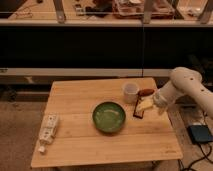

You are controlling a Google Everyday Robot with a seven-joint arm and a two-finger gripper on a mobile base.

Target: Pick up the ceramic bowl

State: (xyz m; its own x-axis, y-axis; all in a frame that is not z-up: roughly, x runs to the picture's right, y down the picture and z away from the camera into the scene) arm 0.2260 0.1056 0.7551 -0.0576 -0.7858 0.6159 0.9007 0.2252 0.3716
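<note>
The ceramic bowl [109, 117] is round, shallow and glossy green with a darker rim. It sits upright near the middle of the wooden table [75, 145]. My gripper [140, 108] hangs at the end of the white arm [186, 87] well to the right of the bowl, over the table's right side, not close to the bowl's rim. A small white cup [130, 92] stands behind the gripper, up and right of the bowl.
A white power strip lies near the table's left edge. A small brown object [146, 92] lies right of the cup. A dark flat device [200, 133] sits on the floor at right. Dark shelving runs behind the table.
</note>
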